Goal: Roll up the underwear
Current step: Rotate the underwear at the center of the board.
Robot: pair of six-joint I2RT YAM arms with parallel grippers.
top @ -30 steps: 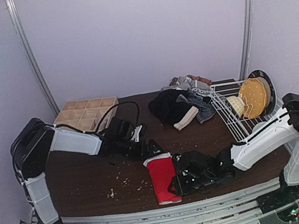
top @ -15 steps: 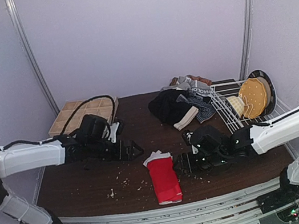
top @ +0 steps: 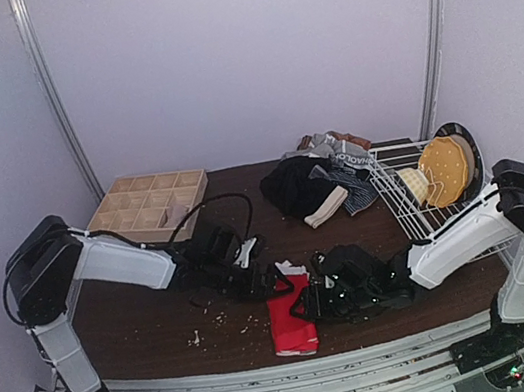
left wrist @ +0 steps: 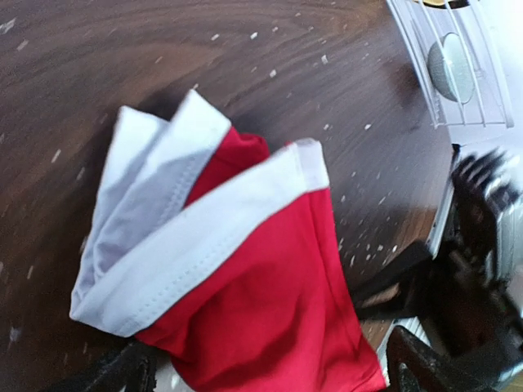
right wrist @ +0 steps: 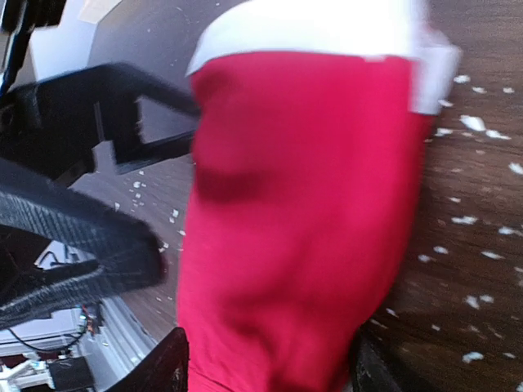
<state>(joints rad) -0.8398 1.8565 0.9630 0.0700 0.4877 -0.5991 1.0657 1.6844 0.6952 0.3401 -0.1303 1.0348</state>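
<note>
We are at work — the red brief (top: 290, 321) lies folded, not rolled; the pile (top: 313, 187) waits. The left gripper (top: 275, 281) gapes; the right gripper (top: 306, 306) straddles it — whether gripping, we cannot tell.

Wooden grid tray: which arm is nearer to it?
Left. The left arm passes just in front of the tray; the right arm lies across the table, by the wire rack.
</note>
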